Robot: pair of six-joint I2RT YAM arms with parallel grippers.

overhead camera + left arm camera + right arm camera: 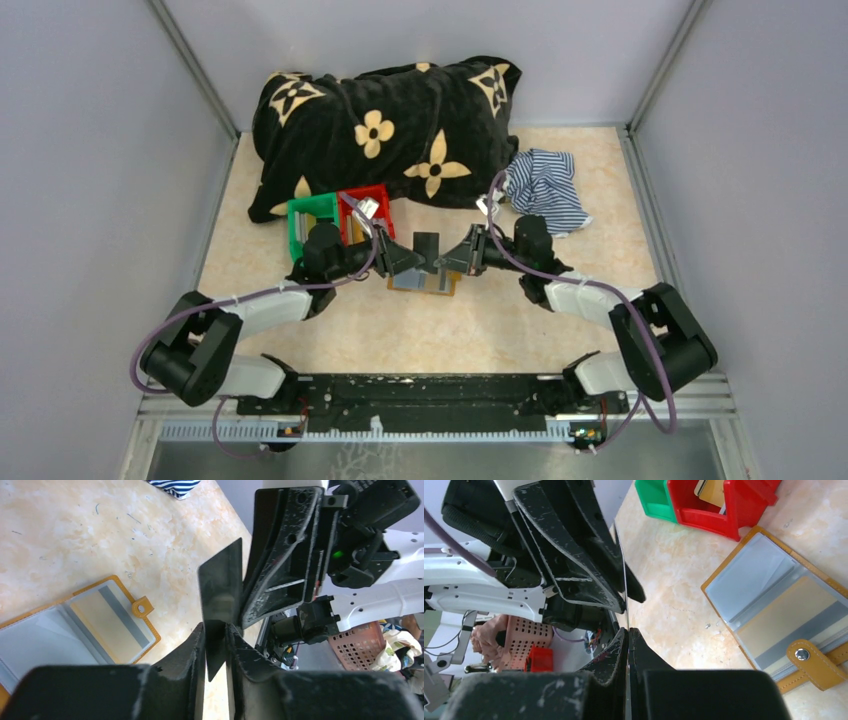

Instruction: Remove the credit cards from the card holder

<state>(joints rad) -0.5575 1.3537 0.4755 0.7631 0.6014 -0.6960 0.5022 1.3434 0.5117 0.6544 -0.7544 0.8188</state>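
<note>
A pale marbled bench [480,335] enclosed by grey walls [90,200] was shown in the top view. At its centre the left tool [413,258] and right tool [447,258] were seen tip to tip, with one credit card [427,245] held upright between them. Directly beneath it, the card holder [425,285] was laid open and flat on the bench.

In the left wrist view, the credit card's long axis was seen to run up and away from the left tool. That tool's jaws were set closely on either side of the card's lower end; whether they pressed on it could not be told. The card holder was seen lower left, apart from the raised card, with a yellowish card [107,617] seated in its pocket.

In the right wrist view, the right tool was seen clamped on the credit card, which was presented edge-on. The left arm was the nearer to the red bin [724,510], so a handover to that arm was judged to be the step in hand.
</note>
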